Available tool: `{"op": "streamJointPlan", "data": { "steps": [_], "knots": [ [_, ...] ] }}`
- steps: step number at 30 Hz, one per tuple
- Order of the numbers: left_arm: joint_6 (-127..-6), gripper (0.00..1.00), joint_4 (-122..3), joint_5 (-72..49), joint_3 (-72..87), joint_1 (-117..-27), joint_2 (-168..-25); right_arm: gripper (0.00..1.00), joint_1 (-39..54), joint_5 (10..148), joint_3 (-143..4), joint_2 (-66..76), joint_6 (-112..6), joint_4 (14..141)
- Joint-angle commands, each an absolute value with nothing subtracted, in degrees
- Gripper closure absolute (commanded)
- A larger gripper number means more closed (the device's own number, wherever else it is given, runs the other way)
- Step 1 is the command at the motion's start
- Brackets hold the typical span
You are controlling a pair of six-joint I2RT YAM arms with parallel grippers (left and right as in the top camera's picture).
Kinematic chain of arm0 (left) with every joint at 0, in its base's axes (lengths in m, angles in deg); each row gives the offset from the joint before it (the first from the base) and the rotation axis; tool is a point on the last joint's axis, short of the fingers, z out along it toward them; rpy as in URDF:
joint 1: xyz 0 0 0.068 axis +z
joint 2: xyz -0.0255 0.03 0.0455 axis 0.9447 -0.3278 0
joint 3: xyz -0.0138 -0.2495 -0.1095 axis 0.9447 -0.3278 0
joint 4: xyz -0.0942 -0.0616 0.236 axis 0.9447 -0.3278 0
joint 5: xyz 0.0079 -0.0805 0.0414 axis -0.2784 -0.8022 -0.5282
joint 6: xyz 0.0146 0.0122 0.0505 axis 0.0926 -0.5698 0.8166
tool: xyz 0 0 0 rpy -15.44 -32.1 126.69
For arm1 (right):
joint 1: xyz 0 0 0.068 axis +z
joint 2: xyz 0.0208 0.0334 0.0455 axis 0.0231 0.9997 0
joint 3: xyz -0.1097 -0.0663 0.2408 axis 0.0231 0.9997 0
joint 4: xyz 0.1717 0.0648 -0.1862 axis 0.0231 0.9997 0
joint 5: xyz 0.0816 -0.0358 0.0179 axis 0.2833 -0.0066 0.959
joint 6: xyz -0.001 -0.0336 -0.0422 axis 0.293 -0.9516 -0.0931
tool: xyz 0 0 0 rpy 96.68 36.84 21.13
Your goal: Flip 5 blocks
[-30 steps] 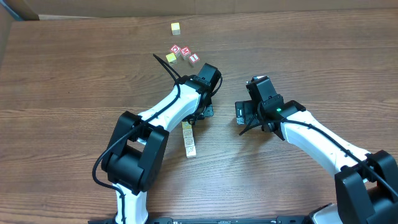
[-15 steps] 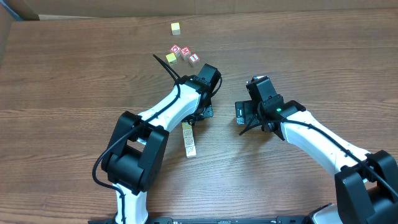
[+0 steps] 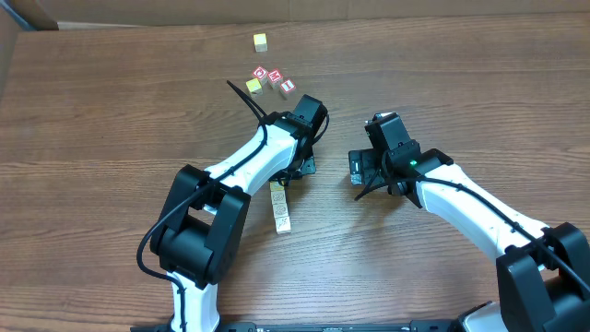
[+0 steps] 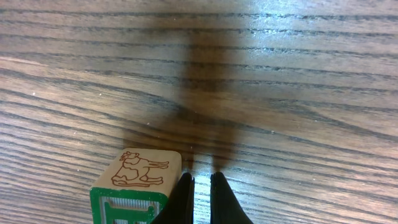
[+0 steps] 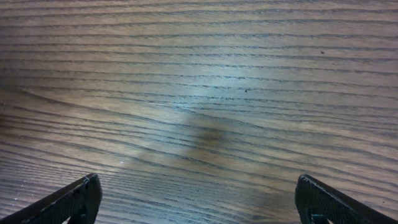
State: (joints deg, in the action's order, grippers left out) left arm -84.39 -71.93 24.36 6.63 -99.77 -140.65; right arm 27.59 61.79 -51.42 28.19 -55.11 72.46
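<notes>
1. Left fingers (image 4: 181, 202) are seen clenched, tips together, with nothing gripped between them. The tips are held close to the worktop (image 4: 280, 93).
2. Cow block (image 4: 140, 171), with a cream top bearing a brown cow drawing and a green-framed side face, is found upright just left of the left fingers. Whether it is touched cannot be told.
3. Right fingers (image 5: 74, 200) are seen released and spread wide, with only bare wood between them.
4. In the overhead view a row of pale blocks (image 3: 280, 210) is laid end to end on the worktop, just in front of the left arm (image 3: 258, 152) wrist and between the two arms. The count cannot be resolved.
5. Right arm (image 3: 442, 189) is reached in from the right, its wrist near the left one and well apart from the row.
6. Three red-faced cubes (image 3: 275, 79) and a yellow cube (image 3: 253, 85) are clustered just beyond the left wrist.
7. A second yellow cube (image 3: 261, 41) is set alone, farther back on the worktop.
</notes>
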Motion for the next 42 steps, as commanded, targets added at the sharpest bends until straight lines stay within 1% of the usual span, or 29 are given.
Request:
{"op": "streamJointPlan", "data": {
  "steps": [1, 42],
  "knots": [
    [-85.79, 0.96, -72.15, 25.57, 6.1, -100.14, -141.4, 0.0, 27.28, 61.22, -51.77, 27.0, -55.53, 72.15],
    [-82.53, 0.96, -72.37, 24.58, 6.1, -99.46, -141.4, 0.0, 27.28, 61.22, -51.77, 27.0, -55.53, 72.15]
  ]
}}
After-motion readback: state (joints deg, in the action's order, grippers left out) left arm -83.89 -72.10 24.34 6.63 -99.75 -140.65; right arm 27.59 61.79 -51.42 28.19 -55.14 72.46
